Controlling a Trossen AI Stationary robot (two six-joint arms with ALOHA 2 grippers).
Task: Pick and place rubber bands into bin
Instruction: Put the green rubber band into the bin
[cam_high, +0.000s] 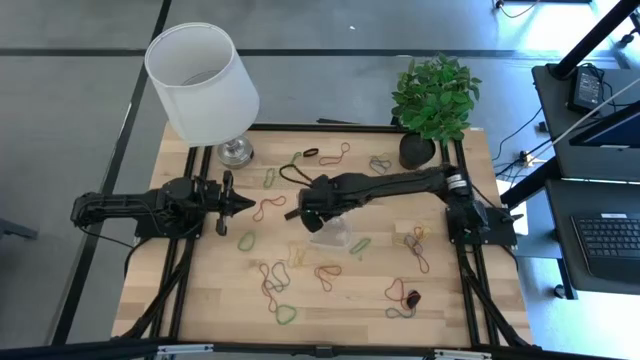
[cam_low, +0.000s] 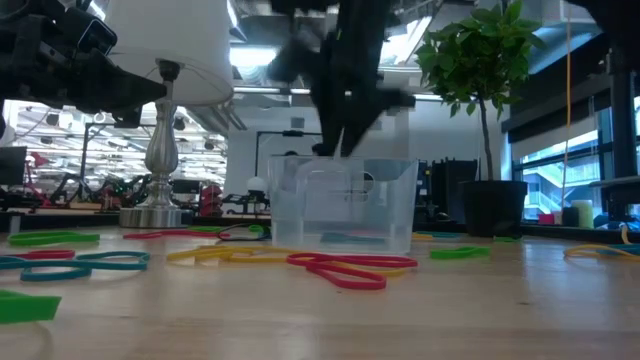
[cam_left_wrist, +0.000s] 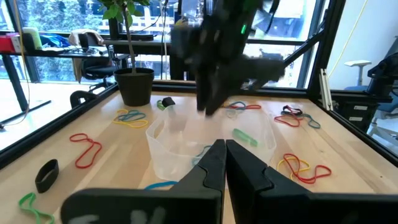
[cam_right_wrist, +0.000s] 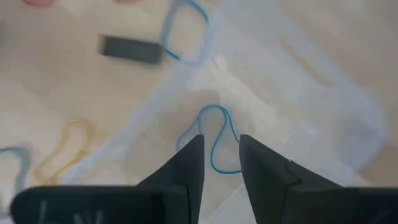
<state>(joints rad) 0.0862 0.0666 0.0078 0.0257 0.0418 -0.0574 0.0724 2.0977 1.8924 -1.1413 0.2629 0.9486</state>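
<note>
The bin (cam_high: 334, 236) is a small clear tray near the table's middle, also seen in the low view (cam_low: 345, 205). My right gripper (cam_high: 308, 212) hangs over the bin's left part, pointing down, open (cam_right_wrist: 221, 146). A blue rubber band (cam_right_wrist: 217, 134) shows in the gap between its fingertips, lying inside the bin (cam_right_wrist: 298, 124). Many other rubber bands (cam_high: 275, 285) lie scattered on the wood around it. My left gripper (cam_high: 248, 203) is shut (cam_left_wrist: 224, 149), held level to the left of the bin and pointing at it.
A white lamp (cam_high: 205, 80) stands at the far left and a potted plant (cam_high: 430, 110) at the far right. A small black block (cam_right_wrist: 132, 50) lies just outside the bin. Bands lie scattered on the near half (cam_low: 340, 268).
</note>
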